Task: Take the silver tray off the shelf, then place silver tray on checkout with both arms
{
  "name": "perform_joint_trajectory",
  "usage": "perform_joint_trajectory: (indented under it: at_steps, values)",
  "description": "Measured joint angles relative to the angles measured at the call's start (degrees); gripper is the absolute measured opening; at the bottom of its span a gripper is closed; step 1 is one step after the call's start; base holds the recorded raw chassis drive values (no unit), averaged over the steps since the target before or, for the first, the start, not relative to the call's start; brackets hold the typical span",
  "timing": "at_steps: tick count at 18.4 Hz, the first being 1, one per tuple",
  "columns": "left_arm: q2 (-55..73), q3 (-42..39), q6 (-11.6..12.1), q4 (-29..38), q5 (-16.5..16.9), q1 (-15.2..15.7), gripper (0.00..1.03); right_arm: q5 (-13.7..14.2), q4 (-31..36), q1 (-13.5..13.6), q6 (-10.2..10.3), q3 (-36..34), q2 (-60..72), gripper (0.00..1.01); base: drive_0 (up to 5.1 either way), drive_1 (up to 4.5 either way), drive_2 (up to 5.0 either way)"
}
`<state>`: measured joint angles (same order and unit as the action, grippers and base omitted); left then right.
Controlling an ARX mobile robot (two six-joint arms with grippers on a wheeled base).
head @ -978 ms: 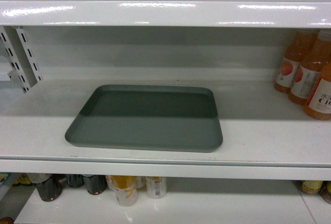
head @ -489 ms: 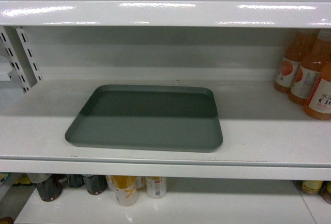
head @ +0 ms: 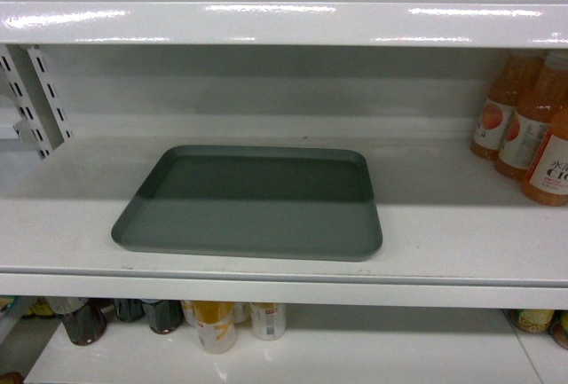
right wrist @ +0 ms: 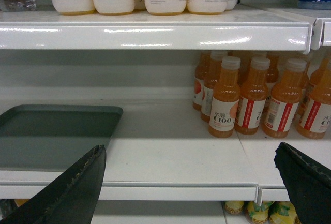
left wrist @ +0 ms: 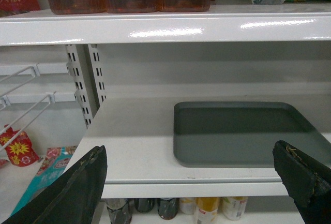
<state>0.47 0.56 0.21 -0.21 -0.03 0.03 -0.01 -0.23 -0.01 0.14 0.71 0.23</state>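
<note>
The dark grey-green tray [head: 248, 202] lies flat on the white shelf [head: 444, 224], near its front lip; it also shows as the tray [left wrist: 243, 133] and the tray [right wrist: 51, 131] in the wrist views. My left gripper [left wrist: 189, 169] hangs open in front of the shelf lip, short of the tray's near left corner. My right gripper [right wrist: 189, 167] is open too, in front of the shelf to the right of the tray. Neither gripper holds anything, and neither appears in the head view. The checkout is out of view.
Orange juice bottles [right wrist: 253, 97] stand at the shelf's right, well clear of the tray's right side. An upper shelf board [head: 284, 16] overhangs the tray. Slotted uprights [left wrist: 85, 79] stand at the left. Cans and bottles [head: 213, 322] stand on the shelf below.
</note>
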Motion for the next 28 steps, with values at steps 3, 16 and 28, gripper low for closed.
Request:
perform_joint_trajectory:
  at_steps: [3, 16, 28]
  values:
    - [0.0, 0.0, 0.0, 0.0, 0.0, 0.0, 0.98, 0.0, 0.0, 0.0, 0.02, 0.0, 0.0, 0.98, 0.0, 0.0, 0.0]
    - [70.77, 15.34, -12.79, 21.68, -6.73, -4.55, 0.98, -16.41, 17.77, 2.69, -6.4, 7.63, 54.51, 0.98, 0.0, 0.0, 0.0]
    - [99.56, 30.71, -9.46, 30.53, -5.75, -4.96, 0.98, -13.64, 35.71, 4.26, -3.34, 20.92, 89.35, 0.98, 0.0, 0.0, 0.0]
